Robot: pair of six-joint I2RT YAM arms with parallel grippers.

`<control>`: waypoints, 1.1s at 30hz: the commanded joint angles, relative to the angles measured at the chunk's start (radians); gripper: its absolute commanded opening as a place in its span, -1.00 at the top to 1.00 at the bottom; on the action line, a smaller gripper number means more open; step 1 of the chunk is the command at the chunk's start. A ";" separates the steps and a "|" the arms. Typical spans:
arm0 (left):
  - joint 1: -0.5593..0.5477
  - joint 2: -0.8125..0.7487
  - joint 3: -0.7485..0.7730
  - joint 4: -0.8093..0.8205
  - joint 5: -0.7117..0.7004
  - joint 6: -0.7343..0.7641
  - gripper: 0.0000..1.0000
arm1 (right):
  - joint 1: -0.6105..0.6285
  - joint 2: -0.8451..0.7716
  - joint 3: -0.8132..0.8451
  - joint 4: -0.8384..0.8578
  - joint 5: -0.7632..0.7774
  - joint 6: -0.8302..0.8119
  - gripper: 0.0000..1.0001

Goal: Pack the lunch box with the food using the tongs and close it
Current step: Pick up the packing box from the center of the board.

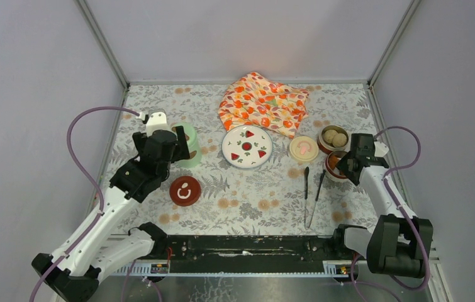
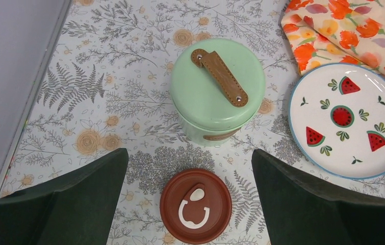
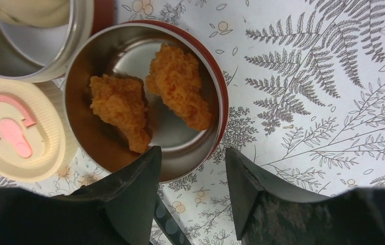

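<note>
Right gripper (image 3: 193,155) half spread astride the rim of the steel bowl (image 3: 106,153), nothing pinched.
If the rim is clamped, the bowl could be tipped and its fried chunks (image 3: 177,84) spilled; tongs (image 1: 306,195) lie ungrasped just beside. Left gripper (image 2: 189,153) is held wide beside the mint-green cylinder. No writing is seen.

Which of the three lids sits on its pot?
The green lid with the brown strap, closing the mint-green cylinder; the cream lid and dark red lid lie loose on the table.
</note>
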 commanded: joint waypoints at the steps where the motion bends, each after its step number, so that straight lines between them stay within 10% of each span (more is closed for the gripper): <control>1: 0.014 -0.009 -0.007 0.069 0.006 0.019 -0.97 | -0.013 0.024 -0.017 0.048 -0.034 0.059 -0.10; 10: 0.038 -0.001 -0.013 0.068 0.011 0.015 -0.97 | -0.022 0.094 -0.058 0.104 -0.058 0.088 -0.02; 25: 0.060 0.030 -0.013 0.068 0.032 0.011 -0.97 | -0.030 -0.013 0.035 0.003 0.000 0.058 0.98; 33: 0.082 0.040 -0.012 0.069 0.053 0.008 -0.97 | -0.016 -0.049 0.138 -0.060 -0.118 -0.074 1.00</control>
